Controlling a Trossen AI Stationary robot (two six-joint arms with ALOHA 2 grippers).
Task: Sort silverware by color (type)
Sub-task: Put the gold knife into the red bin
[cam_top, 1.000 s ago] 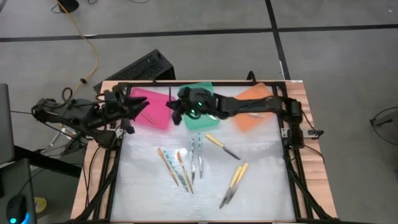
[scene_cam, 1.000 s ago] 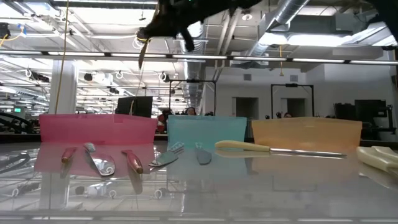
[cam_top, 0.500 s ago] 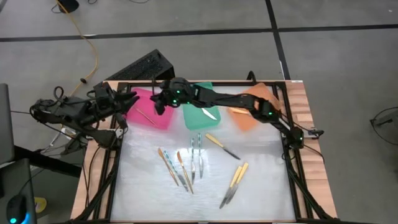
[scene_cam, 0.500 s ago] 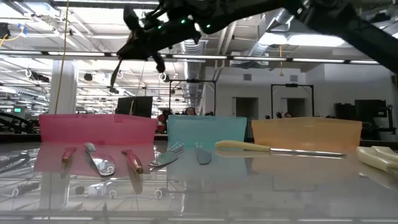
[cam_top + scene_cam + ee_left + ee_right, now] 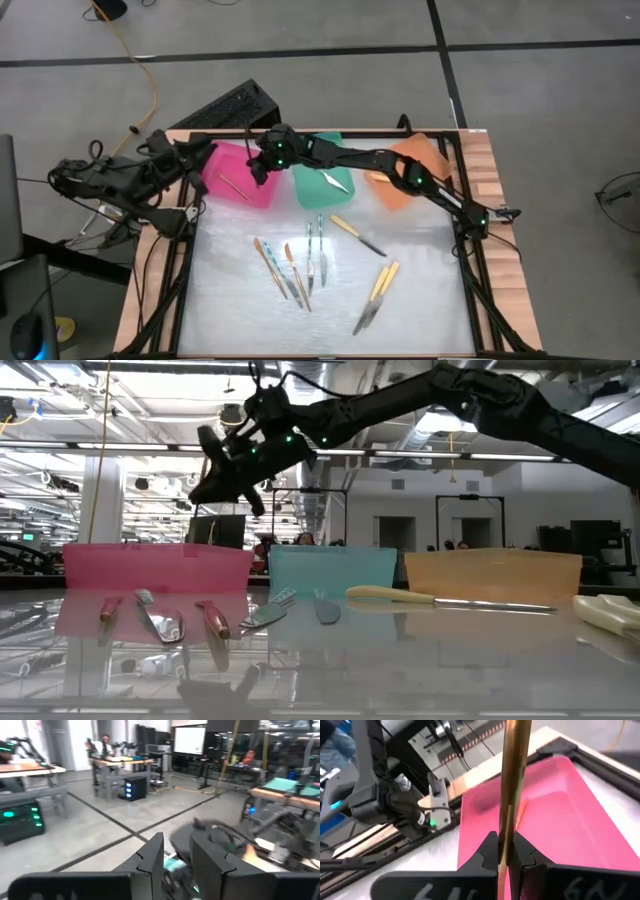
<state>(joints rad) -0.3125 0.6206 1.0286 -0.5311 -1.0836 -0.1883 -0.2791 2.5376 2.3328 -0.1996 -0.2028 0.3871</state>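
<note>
My right gripper (image 5: 262, 162) hovers over the pink tray (image 5: 240, 188), shut on an orange-tan utensil (image 5: 510, 780). The low view shows this gripper (image 5: 222, 472) high above the trays. One tan utensil (image 5: 235, 185) lies inside the pink tray and another utensil (image 5: 335, 182) lies in the teal tray (image 5: 318, 190). My left gripper (image 5: 203, 160) waits open at the table's left edge, beside the pink tray. Loose silverware lies flat on the table: orange-handled (image 5: 268, 258), teal-handled (image 5: 315, 240) and pale yellow (image 5: 383, 282) pieces. My right gripper pinches the orange-tan utensil's slim shaft (image 5: 505, 827) between its two fingers. The utensil runs crosswise to the fingers. It is lifted clear, over the pink tray (image 5: 560, 815).
The orange tray (image 5: 405, 172) stands to the right of the teal one, all three along the far edge. A black frame (image 5: 465, 240) borders the table. Another yellow-handled knife (image 5: 355, 233) lies mid-table. The near part of the table (image 5: 250, 320) is bare.
My right gripper has carried the utensil from above the teal tray toward the table's left, and now stands over the pink tray. My left gripper has drawn back from the pink tray toward the table's left edge.
</note>
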